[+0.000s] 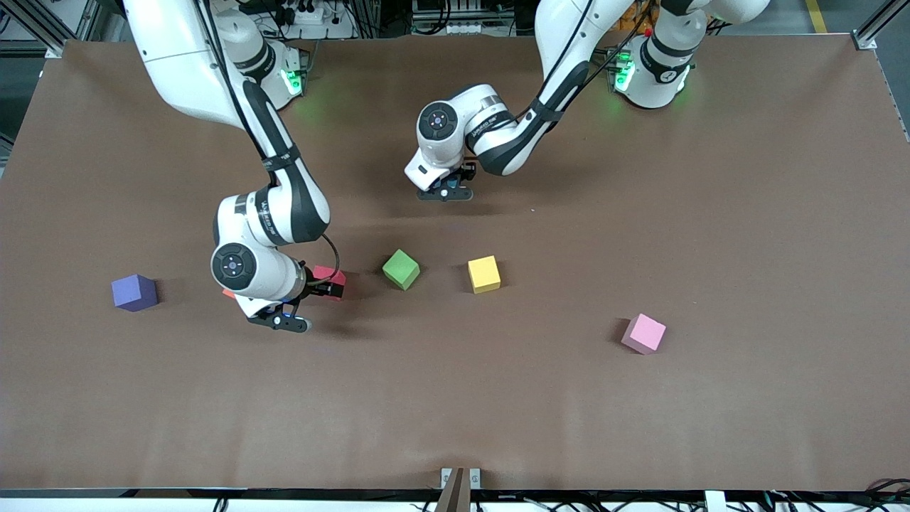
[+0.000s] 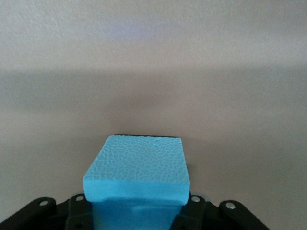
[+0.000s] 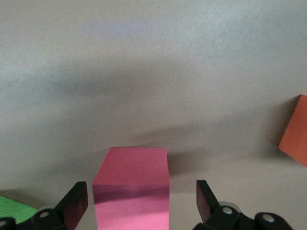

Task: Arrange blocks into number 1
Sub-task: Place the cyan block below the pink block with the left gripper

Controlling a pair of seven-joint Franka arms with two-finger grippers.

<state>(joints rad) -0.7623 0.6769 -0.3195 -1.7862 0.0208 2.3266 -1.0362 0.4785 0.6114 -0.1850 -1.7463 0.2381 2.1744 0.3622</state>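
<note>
Grippers first: my left gripper (image 1: pixel 446 190) hangs over bare brown table (image 1: pixel 640 213), farther from the front camera than the row of cubes, and its fingers are closed on the small matte light blue cube (image 2: pixel 136 175), which fills the space between them in the left wrist view. My right gripper (image 3: pixel 142 199) sits low toward the right arm's end of the table, its fingers (image 3: pixel 76 203) spread wide on either side of the small matte red cube (image 1: pixel 330 281), with clear gaps between the pads and the cube's faces, so it grips nothing. That red cube rests on the table just beside the right wrist. I see the small matte green cube (image 1: pixel 401 269) near it, toward the left arm's end, turned at an angle, and the small matte yellow cube (image 1: pixel 484 274) beside the green one. Well apart from these, nearer the front camera and toward the left arm's end, lies the small matte pink cube (image 1: pixel 644 333). A small purple cube (image 1: pixel 134 292) sits alone toward the right arm's end, and a small orange cube (image 3: pixel 295 136) lies near the right gripper, mostly hidden by the wrist in the front view.
</note>
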